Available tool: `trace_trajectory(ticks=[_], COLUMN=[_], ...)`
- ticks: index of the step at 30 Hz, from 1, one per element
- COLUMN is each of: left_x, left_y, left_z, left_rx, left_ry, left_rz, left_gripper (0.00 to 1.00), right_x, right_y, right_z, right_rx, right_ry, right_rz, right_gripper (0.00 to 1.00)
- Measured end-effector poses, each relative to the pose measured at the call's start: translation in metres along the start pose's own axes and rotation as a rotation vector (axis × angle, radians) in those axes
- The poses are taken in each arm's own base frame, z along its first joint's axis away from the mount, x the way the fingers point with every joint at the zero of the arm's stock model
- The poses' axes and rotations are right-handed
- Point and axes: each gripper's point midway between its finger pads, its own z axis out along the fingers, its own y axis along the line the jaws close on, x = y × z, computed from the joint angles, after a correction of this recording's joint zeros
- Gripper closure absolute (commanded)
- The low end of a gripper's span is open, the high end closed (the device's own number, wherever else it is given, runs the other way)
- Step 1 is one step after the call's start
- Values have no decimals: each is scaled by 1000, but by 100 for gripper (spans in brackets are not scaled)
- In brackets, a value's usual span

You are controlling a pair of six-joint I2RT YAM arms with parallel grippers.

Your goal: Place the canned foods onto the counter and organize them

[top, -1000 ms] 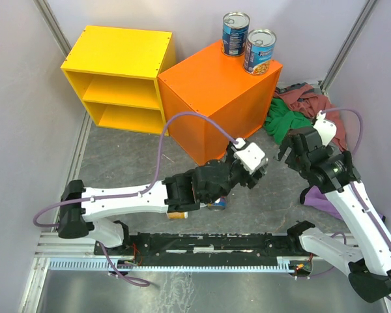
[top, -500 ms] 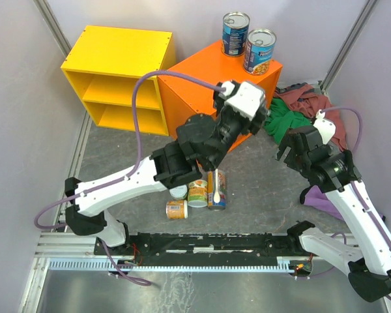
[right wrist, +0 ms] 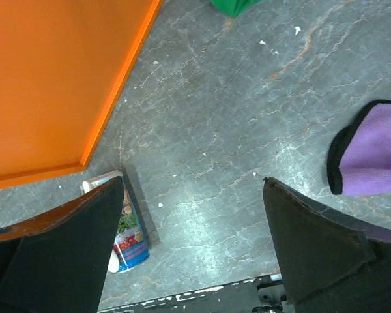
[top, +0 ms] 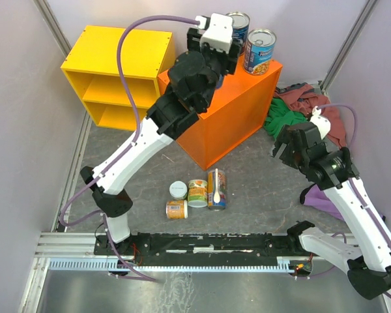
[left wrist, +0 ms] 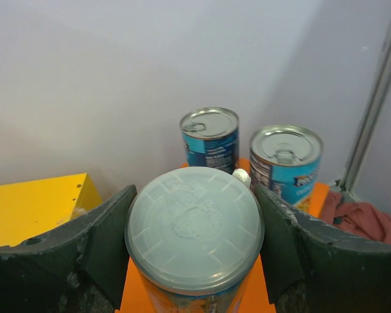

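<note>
My left pincer (left wrist: pixel 194 251) is clamped on a lidded can (left wrist: pixel 194 225), one finger pressed to each side just under its pale plastic lid. The arm is stretched far out. The can hangs over the near-left part of the orange counter (top: pixel 229 107), just in front of the two blue-labelled cans (left wrist: pixel 209 138) standing upright along the back edge. I cannot tell whether its base touches the top, because the wrist view hides that.

This is where I expect trouble. If I let go while the can is above the surface or tilted, it may topple and roll off the edge. The gap to the two standing cans is small. A push further forward, or fingers spreading wide on release, could clip the right-hand one and send it down towards the heap of clothes (top: pixel 300 107). At this reach I judge my placement will be less exact.

My right pincer (right wrist: pixel 189 248) is spread wide and empty above the grey table (right wrist: pixel 234 130) beside the counter. Four cans (top: pixel 197 193) wait on the table near the arm bases. If I send the right arm for them while the left pulls back, the two arms could collide.
</note>
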Motion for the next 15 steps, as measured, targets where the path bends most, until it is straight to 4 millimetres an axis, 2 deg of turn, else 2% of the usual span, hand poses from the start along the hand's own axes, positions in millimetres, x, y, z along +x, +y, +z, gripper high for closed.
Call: trace_trajectory(ticks=[3,6,15], left_x=[8,21,76], left_y=[19,29,31], left_z=[18,33,81], left_rx=[-36,-47,-47], left_ry=[3,13,53], left_rz=[-16,-31,-47], left_gripper=[97,97,97], right_x=[1,1,15], right_y=[7,14,17], right_z=[4,5,15], right_rx=[-17,-45,-69], right_ry=[14,20,49], right_rz=[1,7,4], right_gripper=[6,7,7])
